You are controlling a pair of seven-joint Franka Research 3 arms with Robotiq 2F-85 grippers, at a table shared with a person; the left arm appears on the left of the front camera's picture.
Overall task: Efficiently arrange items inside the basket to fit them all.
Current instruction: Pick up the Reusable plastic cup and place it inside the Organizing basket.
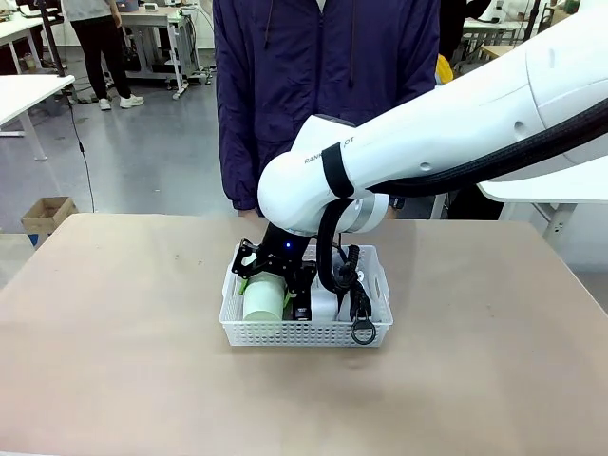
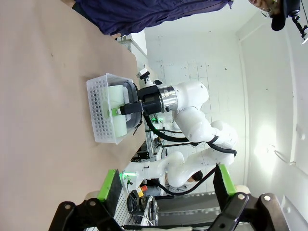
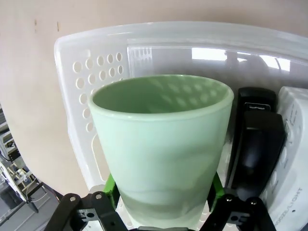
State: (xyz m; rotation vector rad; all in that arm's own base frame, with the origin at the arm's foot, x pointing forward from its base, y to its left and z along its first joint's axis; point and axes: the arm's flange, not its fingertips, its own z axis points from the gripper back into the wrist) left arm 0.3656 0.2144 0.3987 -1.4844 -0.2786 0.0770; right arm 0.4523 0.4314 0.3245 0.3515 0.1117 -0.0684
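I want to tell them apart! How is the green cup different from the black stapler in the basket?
The cup is pale green and round, while the stapler is black, long and narrow. The cup looks much wider than the stapler. The cup sits between the right end effector's green pads; nothing grips the stapler. Both lie side by side inside the white basket.

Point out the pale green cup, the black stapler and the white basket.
pale green cup (image 3: 161,159): right wrist view, on its side wall.
black stapler (image 3: 252,144): right wrist view, on its top arm.
white basket (image 1: 304,333): front view, on its near perforated wall.
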